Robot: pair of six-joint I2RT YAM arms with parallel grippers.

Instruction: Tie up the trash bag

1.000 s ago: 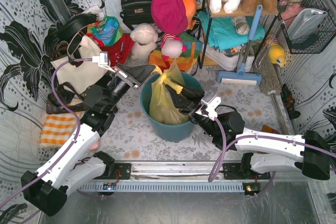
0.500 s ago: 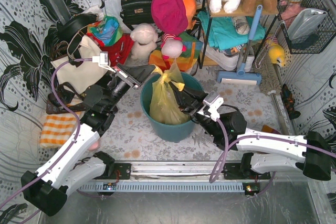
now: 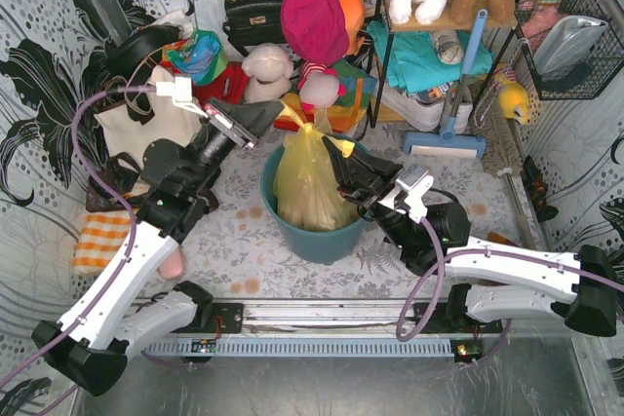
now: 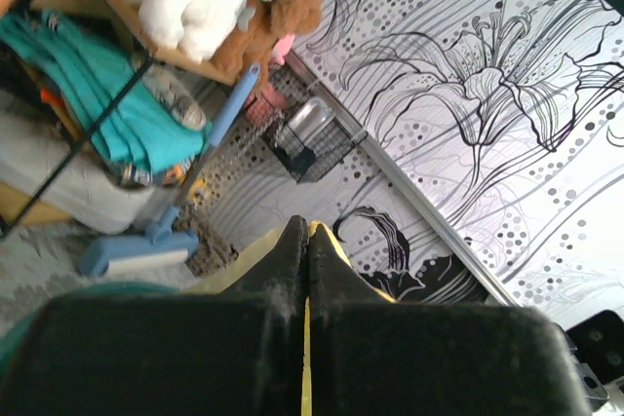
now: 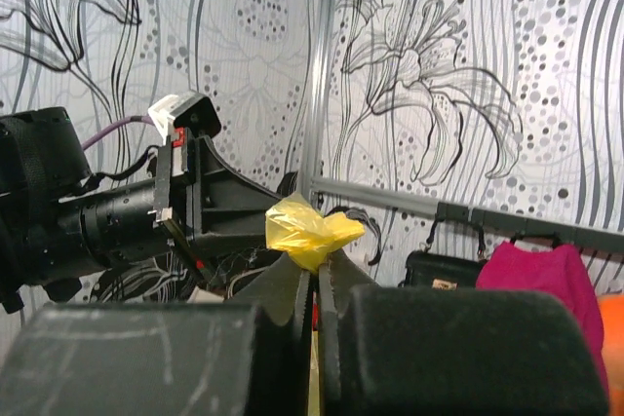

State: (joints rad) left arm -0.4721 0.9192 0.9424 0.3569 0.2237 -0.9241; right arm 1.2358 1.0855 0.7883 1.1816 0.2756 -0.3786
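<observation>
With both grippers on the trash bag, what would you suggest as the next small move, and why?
Probably pull the two corners apart to tighten the knot. Both grippers are shut on yellow corners of the trash bag, whose gathered top stands above the teal bin, and there looks to be a knot at its neck already.

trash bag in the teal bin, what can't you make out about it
Top external: the thin yellow-green plastic trash bag has its bottom hidden inside the round teal bin; the knot at its neck is too small to tell how tight it is.
Left wrist: the left gripper covers all but yellow slivers.
Right wrist: the right gripper hides everything below one crumpled tuft.
</observation>
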